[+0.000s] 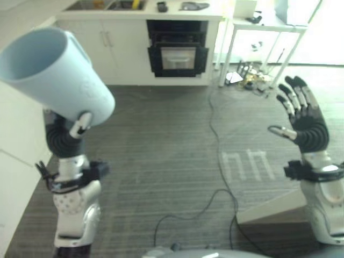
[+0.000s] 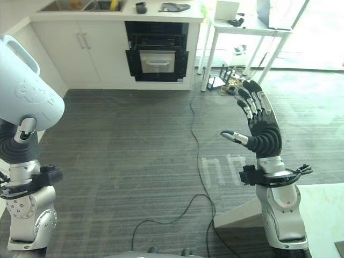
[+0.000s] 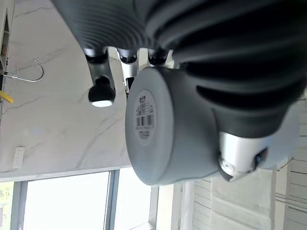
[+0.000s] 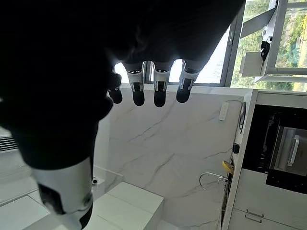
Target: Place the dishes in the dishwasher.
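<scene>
A pale blue cup (image 1: 54,72) with a handle is tilted up at the left, its open mouth facing the upper left. My left hand (image 1: 67,134) is curled round its base, thumb against the wall; the left wrist view shows the cup's labelled bottom (image 3: 146,120) between my fingers (image 3: 100,79) and thumb. My right hand (image 1: 303,115) is raised at the right, fingers straight and spread, holding nothing. Across the room the dark dishwasher (image 1: 177,48) stands open in the white cabinet run.
A white counter (image 1: 140,11) with a sink and small objects runs along the far wall. A white table (image 1: 263,27) stands at the back right with clutter under it. Grey carpet (image 1: 172,150) lies between. A white cabinet side (image 1: 16,150) is close on my left.
</scene>
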Controlling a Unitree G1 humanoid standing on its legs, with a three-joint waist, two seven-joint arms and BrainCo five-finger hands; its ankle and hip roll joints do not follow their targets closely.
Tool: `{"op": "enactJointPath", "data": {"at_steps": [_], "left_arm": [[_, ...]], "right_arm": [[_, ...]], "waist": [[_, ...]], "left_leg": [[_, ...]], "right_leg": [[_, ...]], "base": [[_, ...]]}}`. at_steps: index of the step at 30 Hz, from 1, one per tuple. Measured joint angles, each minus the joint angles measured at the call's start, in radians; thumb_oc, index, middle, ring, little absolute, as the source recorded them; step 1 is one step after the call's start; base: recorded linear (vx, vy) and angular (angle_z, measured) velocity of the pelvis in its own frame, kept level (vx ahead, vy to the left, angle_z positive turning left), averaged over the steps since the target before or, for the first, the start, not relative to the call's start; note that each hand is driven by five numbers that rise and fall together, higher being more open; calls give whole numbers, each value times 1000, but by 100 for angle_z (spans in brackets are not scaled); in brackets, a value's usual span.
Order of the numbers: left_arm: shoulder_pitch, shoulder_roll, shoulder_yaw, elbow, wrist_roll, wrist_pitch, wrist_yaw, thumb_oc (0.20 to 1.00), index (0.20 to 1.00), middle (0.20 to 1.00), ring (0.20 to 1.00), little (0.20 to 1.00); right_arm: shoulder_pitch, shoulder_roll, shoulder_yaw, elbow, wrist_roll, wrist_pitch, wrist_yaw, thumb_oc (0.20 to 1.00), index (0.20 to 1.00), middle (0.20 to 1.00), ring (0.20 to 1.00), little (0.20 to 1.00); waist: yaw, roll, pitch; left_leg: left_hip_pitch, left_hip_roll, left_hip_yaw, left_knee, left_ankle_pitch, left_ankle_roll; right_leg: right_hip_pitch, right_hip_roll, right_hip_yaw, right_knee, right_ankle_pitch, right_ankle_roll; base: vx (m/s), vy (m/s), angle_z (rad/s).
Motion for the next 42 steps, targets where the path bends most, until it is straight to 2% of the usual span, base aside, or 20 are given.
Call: {"op": "enactJointPath", "data": {"at_steps": [1,8,11,14,17,23,24,25,26,28,29,30,32,33,34,36,38,39,41,42], "left_arm": [[0,1,2,-9,0,-12,1,200,200,200,200,200],[-6,-4,-1,-10,-39,-19,-5,200,200,200,200,200],[-8,-6,-1,-9,-38,-19,-9,200,200,200,200,200],[-6,-17,-14,-7,-39,-22,-58,200,200,200,200,200],[4,-16,-44,17,-32,-21,-83,200,200,200,200,200],[21,-9,-33,17,-40,-22,-89,200,200,200,200,200],[36,-8,-34,18,-53,-24,-95,200,200,200,200,200],[42,-7,-34,25,-72,-24,-105,200,200,200,200,200],[31,-9,-35,35,-76,-22,-109,200,200,200,200,200],[31,-21,-35,41,-90,-25,-126,200,200,200,200,200],[31,-26,-35,50,-91,-26,-137,200,200,200,200,200],[35,-27,-35,56,-92,-27,-143,200,200,200,200,200],[31,-26,-36,85,-92,-27,-149,200,200,200,200,200],[25,-26,-40,104,-92,-26,-154,200,200,200,200,200],[21,-28,-40,126,-93,-29,-155,200,200,200,200,200],[21,-59,-36,137,-109,-32,-158,200,200,200,200,200],[22,-89,-37,139,-108,-35,-158,200,200,200,200,200],[18,-77,-36,139,-109,-36,-158,200,200,200,200,200],[-18,-25,-35,134,-109,-36,-154,200,200,200,200,200],[-44,-6,-35,133,-108,-35,-154,200,200,200,200,200]], "right_arm": [[5,9,3,9,0,-1,-1,1000,1000,1000,1000,1000],[48,8,2,11,-1,-1,-9,1000,1000,1000,1000,1000],[47,7,2,3,-1,-1,-11,1000,1000,1000,1000,1000],[60,7,10,5,0,-1,68,1000,1000,1000,1000,1000],[93,7,10,5,0,1,79,1000,1000,1000,1000,1000],[125,7,10,5,0,3,81,1000,1000,1000,1000,1000],[121,8,16,12,0,3,82,1000,1000,1000,1000,1000],[119,14,30,29,0,3,84,1000,1000,1000,1000,1000],[120,19,39,42,0,7,84,1000,1000,1000,1000,1000],[123,15,33,46,0,2,86,1000,1000,1000,1000,1000],[120,19,31,52,0,0,86,1000,1000,1000,1000,1000],[117,16,32,56,0,2,89,1000,1000,1000,1000,1000],[77,9,28,87,0,3,102,1000,1000,1000,1000,1000],[78,7,21,90,1,3,108,1000,1000,1000,1000,1000],[78,-2,17,102,1,4,123,1000,1000,1000,1000,1000],[78,-34,7,119,3,5,146,1000,1000,1000,1000,1000],[88,-59,1,119,14,5,152,1000,1000,1000,1000,1000],[103,-50,2,108,22,4,153,1000,1000,1000,1000,1000],[135,-32,8,25,22,3,155,1000,1000,1000,1000,1000],[126,-19,12,-1,21,1,153,1000,1000,1000,1000,1000]], "waist": [[8,2,2],[-58,71,-6],[-74,61,-6],[-74,51,-6],[-77,29,-7],[-89,28,-10],[-88,25,-10],[-82,7,-7],[-80,-24,8],[-65,-63,26],[-66,-53,28],[-66,-43,32],[-78,13,40],[-87,32,49],[-91,51,54],[-67,74,71],[-67,66,75],[-67,44,75],[-52,-28,60],[-44,-46,60]], "left_leg": [[-13,1,11,0,9,19],[-23,15,54,-7,11,7],[-10,21,58,0,21,20],[-1,24,68,-1,15,14],[-5,31,69,-2,12,8],[1,37,75,0,14,10],[-10,40,81,26,10,-6],[-59,40,98,127,-17,-49],[-160,34,134,307,-18,-59],[-322,60,169,583,27,-128],[-354,102,188,607,1,-110],[-339,155,240,520,-10,-95],[-249,222,295,179,-4,-99],[-198,224,279,48,8,-121],[-181,228,207,-10,21,-140],[-178,238,136,-9,35,-147],[-157,216,179,-1,36,-113],[-153,203,227,39,69,-68],[-161,113,266,90,70,-66],[-161,82,261,86,84,-46]], "right_leg": [[-10,2,6,0,-10,-16],[-34,8,28,0,10,-21],[-22,14,27,0,15,-27],[-14,20,46,0,16,-27],[-14,28,46,0,14,-30],[-14,35,49,0,12,-33],[-17,42,49,3,7,-33],[-30,40,53,26,-21,-60],[-55,22,51,62,-40,-83],[-45,-16,33,79,-38,-111],[-43,-10,16,64,-43,-107],[-37,-3,5,49,-42,-105],[-14,15,0,35,-37,-96],[12,13,12,17,-24,-77],[26,12,45,0,-15,-63],[39,0,104,0,-33,-50],[95,-44,112,-6,-64,-8],[114,-76,110,-6,-82,9],[132,-175,102,0,-109,39],[133,-203,85,10,-79,78]], "base": [[-133,26,6],[-31,44,-14],[-4,22,-2],[32,-43,-8],[45,-76,-4],[50,-134,-2],[30,-194,-4],[18,-140,9],[34,-81,30],[147,68,39],[252,231,25],[268,270,25],[318,331,8],[331,324,-1],[304,303,-29],[324,366,-64],[259,348,-41],[218,308,-15],[175,253,-6],[259,388,17]]}}
